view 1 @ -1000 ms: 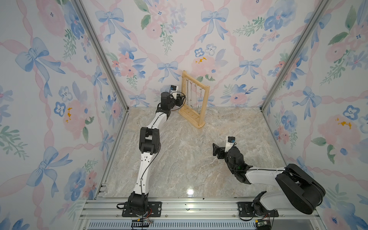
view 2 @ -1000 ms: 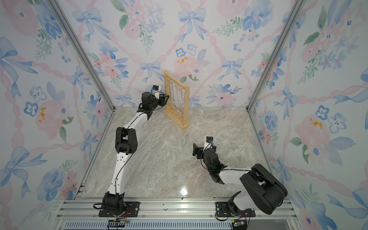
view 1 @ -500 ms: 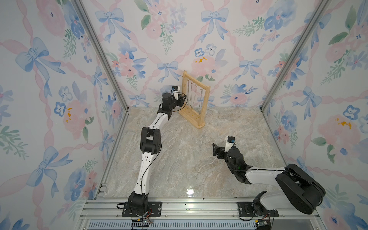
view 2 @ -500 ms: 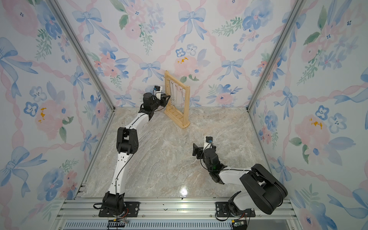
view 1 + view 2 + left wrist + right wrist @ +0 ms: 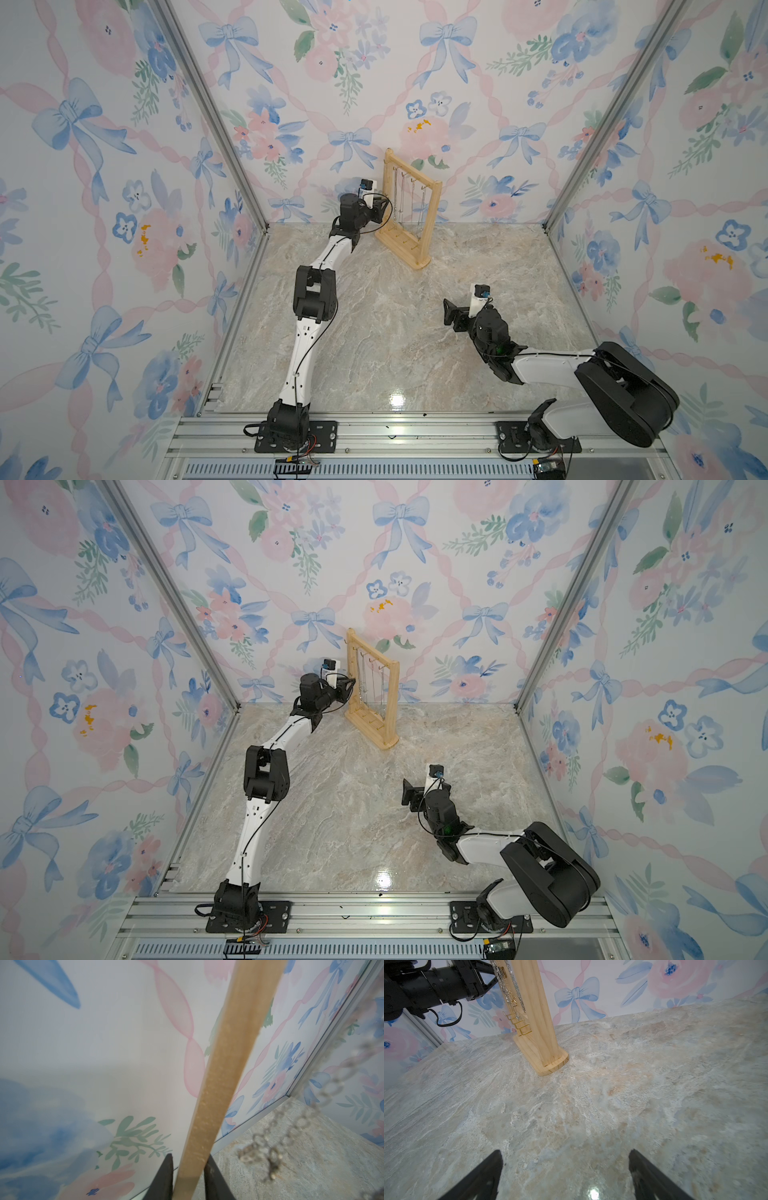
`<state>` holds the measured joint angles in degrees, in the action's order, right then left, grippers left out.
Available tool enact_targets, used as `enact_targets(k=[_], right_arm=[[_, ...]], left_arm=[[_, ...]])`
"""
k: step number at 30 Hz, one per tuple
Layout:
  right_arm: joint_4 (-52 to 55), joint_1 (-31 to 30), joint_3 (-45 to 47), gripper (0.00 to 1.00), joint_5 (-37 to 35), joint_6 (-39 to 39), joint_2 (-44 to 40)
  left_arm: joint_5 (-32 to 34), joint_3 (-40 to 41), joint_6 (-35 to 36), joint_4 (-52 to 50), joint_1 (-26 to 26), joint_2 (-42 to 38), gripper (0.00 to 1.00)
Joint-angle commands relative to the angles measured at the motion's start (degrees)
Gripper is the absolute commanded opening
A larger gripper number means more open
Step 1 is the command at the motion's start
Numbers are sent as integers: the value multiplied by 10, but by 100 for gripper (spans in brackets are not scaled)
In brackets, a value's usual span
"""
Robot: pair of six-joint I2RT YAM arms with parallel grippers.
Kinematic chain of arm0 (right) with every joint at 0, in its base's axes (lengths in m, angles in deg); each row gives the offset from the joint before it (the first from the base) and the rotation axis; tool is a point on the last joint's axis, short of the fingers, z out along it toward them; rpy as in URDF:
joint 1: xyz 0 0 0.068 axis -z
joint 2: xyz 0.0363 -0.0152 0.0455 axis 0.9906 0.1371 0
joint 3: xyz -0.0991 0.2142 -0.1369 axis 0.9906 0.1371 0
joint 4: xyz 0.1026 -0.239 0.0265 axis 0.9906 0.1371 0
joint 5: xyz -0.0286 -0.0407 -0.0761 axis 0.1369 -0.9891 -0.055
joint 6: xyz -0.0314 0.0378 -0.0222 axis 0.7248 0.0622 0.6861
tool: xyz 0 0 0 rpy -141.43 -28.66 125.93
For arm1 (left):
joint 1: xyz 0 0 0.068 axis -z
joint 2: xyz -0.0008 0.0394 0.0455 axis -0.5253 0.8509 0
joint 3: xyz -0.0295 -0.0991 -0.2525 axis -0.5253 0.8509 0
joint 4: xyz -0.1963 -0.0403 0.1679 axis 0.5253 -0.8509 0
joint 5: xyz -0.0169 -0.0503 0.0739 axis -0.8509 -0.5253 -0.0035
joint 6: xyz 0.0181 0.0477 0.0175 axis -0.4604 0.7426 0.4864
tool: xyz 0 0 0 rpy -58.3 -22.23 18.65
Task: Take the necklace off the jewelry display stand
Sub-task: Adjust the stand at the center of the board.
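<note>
The jewelry display stand (image 5: 432,224) stood upright toward the back of the marble-patterned tabletop (image 5: 395,332), close to the floral back wall (image 5: 478,83) and set at an angle to it. In both top views its flat base rested on the tabletop. Several thin silver necklaces (image 5: 402,195) hung from hooks on its top bar, inside the frame and between the two uprights. The right wrist view showed a row of small brass hooks (image 5: 521,1022) on the low rail, with the necklaces dangling just above them.

The left arm reached out long to the upright of the stand farther from the other arm. The left gripper (image 5: 380,208) was at about mid-height on that post. In the left wrist view its two black fingers (image 5: 167,1178) sat narrowly on either side of the pale wooden upright (image 5: 224,1064) - right up against it, though whether they actually pinched the wood I cannot tell. One blurred chain (image 5: 330,1088) with a clasp at its low end hung just beside the post, clear of the fingers.

The right gripper (image 5: 451,313) was well apart from the stand, low over the open tabletop - its fingers (image 5: 483,1176) spread wide and holding nothing.
</note>
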<state>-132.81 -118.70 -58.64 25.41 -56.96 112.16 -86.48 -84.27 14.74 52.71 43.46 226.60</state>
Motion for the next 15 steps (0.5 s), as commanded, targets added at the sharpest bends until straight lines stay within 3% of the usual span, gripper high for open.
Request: enact_targets(k=[1, 15], right_arm=[[-4, -5, -12, 95, 4, 9, 5], [-2, -5, -13, 95, 3, 7, 5]], left_arm=[[-13, 13, 18, 15, 10, -4, 27], [30, 80, 45, 14, 26, -51, 21]])
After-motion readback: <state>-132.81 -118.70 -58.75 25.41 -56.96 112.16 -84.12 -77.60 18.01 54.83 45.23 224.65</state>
